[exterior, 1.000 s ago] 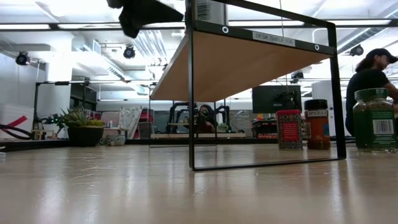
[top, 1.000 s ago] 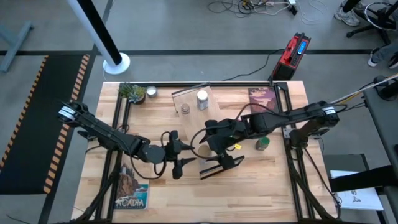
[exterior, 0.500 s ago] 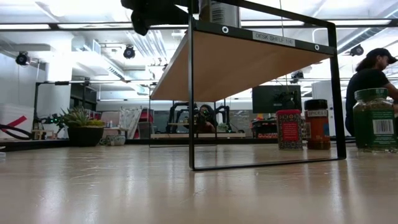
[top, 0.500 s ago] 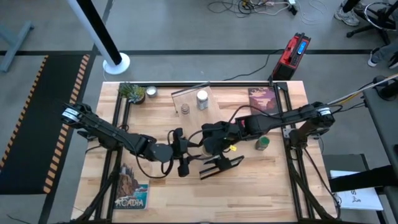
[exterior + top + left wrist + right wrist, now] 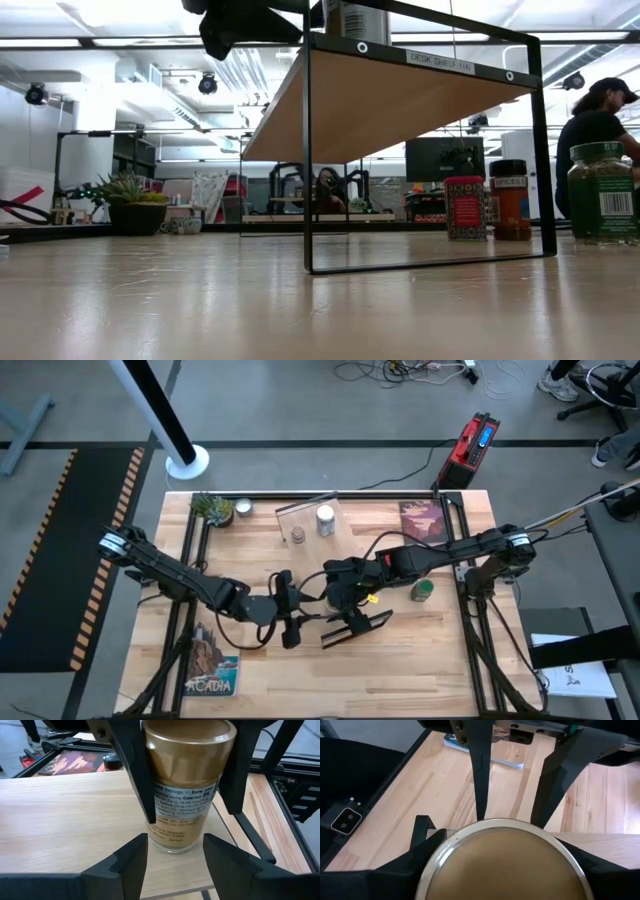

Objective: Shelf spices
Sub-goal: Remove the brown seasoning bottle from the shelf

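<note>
The shelf (image 5: 311, 512) stands mid-table, its light-wood board (image 5: 400, 100) raised on a dark frame. A white-capped jar (image 5: 325, 518) and a small brown jar (image 5: 297, 536) stand on its far end. The wide tan-lidded jar (image 5: 185, 780) stands on the board's near part, with my right gripper (image 5: 340, 588) shut on it from above. My left gripper (image 5: 290, 618) is open and level with the board. Its fingers stand either side of the jar's base (image 5: 175, 842); I cannot tell whether they touch it. My right gripper pinches the tan-lidded jar between its two fingers (image 5: 137, 770), on opposite sides of the upper body just under the lid (image 5: 150, 785). The fingers come from above, pointing down. The jar is upright, its base (image 5: 172, 849) on the shelf's board.
A red square tin (image 5: 465, 207), a black-lidded jar (image 5: 511, 198) and a green-lidded jar (image 5: 423, 590) stand on the table right of the shelf. A potted plant (image 5: 212, 507) and a silver dish (image 5: 243, 509) sit far left. Books lie far right (image 5: 424, 520) and near left (image 5: 210, 668).
In my right gripper, the tan-lidded jar has shifted a little toward the table's right edge and stays upright. My left gripper has edged toward the jar.
</note>
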{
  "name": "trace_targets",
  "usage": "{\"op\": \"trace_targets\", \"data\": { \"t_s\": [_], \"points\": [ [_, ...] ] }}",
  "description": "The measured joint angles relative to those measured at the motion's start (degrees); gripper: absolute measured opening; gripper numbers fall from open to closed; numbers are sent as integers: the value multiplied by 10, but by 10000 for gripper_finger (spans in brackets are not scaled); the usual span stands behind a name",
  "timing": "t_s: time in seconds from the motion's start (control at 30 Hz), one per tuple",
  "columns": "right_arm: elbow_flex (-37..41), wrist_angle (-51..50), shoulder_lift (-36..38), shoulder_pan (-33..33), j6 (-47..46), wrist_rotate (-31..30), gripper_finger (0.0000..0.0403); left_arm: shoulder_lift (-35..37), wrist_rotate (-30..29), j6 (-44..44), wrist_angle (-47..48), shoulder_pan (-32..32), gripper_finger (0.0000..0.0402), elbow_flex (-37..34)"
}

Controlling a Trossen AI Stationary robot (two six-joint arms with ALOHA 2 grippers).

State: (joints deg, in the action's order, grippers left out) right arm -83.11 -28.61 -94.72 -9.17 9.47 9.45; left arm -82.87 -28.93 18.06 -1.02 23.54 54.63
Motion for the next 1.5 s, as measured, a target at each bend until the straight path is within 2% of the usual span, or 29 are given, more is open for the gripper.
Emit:
{"op": "trace_targets", "data": {
  "t_s": [0.27,0.53,0.83,1.3,1.5],
  "points": [
    [0,-20,18,0,-5,-9,246,22,0,5,25,4,189,0],
    [0,-100,69,1,-4,-107,246,39,-2,-4,53,4,193,0],
    [0,-196,136,0,-63,-152,246,42,-3,-4,58,8,183,0],
    [8,-288,193,-1,-132,-156,246,46,-7,8,76,11,199,0],
    [50,-287,206,-1,-157,-156,246,53,-7,19,84,19,202,0]
  ]
}}
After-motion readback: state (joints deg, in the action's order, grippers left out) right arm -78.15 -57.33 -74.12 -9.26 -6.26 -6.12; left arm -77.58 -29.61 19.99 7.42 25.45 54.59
